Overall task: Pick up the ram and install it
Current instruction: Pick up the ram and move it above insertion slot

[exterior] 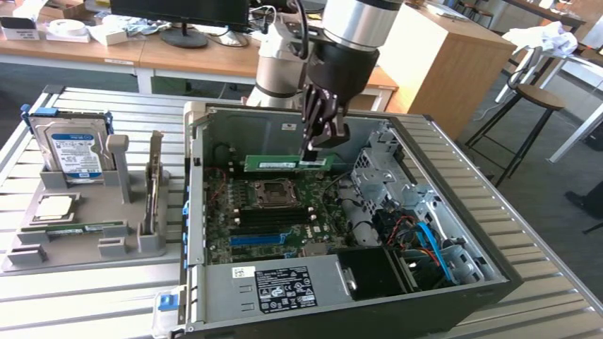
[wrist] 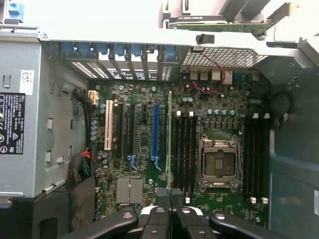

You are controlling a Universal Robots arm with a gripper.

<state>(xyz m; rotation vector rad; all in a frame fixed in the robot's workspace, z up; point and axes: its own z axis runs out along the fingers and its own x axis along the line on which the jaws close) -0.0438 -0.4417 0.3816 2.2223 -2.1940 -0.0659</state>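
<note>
Exterior view: I see the jaws pinched shut on one end of the ram (exterior: 282, 163), which hangs over the motherboard (exterior: 268, 212) inside the open case (exterior: 424, 304); wrist view: the ram (wrist: 169, 134) runs edge-on, a thin green line just beside the black memory slots (wrist: 185, 149).

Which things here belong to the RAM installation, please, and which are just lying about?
Job: ram, held in the claw; motherboard; open computer case.
Lying about: hard drive; second ram stick in grey holder; upright card; stool.
</note>
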